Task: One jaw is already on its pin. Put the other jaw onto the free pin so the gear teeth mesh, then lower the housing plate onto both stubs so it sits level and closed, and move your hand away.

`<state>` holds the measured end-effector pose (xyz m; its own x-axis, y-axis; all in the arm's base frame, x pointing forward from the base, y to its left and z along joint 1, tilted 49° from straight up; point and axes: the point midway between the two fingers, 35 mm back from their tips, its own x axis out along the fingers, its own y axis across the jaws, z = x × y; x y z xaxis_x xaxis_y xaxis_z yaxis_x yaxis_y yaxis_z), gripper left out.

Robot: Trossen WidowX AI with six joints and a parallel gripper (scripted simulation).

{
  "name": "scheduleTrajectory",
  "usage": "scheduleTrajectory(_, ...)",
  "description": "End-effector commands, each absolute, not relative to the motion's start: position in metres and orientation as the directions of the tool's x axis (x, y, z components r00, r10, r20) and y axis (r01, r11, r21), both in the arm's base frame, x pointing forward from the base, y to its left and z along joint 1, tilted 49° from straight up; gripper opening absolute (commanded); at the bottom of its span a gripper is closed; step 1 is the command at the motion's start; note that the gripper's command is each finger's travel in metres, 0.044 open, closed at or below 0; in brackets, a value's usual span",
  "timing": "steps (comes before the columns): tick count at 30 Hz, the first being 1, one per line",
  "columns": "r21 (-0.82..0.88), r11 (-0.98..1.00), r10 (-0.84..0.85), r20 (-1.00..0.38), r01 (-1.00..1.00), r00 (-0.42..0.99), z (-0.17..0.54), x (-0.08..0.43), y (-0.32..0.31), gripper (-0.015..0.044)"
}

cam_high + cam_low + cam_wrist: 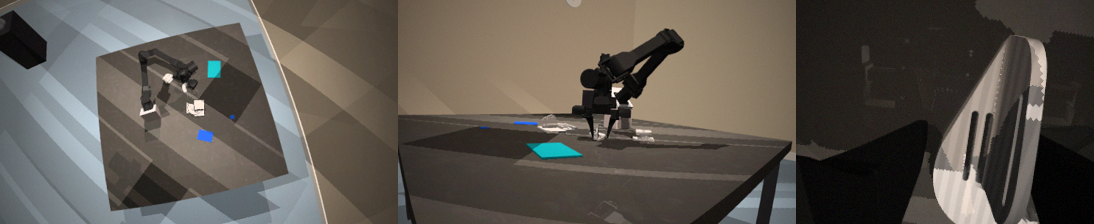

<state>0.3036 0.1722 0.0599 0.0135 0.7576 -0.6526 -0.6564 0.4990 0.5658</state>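
Near the middle of the tabletop (173, 155) (656, 162), the gripper (185, 82) (600, 138) (976, 135) pointed downward, its fingers partway apart. Between them stood a pale slotted piece (184, 88) (598, 135) (958, 150), taken to be the loose jaw; it was broad and rounded at one end and narrower at the other, with parallel dark slots along its face. A gap separated it from one finger in the wrist view; contact with the other could not be told.

Apart from the gripper lay a pale housing assembly (199, 112) (556, 129), the only container-like form; its contents, including pins and gear teeth, were too small to resolve. The loose jaw stood outside this assembly. A second pale part (167, 78) (643, 135) rested on the opposite side of the gripper. A cyan plate (214, 69) (554, 151), a blue rectangle (205, 135) (525, 123) and a small blue square (232, 117) (484, 127) lay flat on the tabletop, separate from one another.
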Motion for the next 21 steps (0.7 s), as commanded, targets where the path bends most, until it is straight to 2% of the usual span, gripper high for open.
scheduleTrajectory(1,0.566,0.499,0.758,-0.652,-0.656,0.013,0.06,0.304,0.172,0.0138)
scheduleTrajectory(21,0.564,0.502,0.755,-0.656,-0.656,0.013,0.068,0.305,0.161,0.0134)
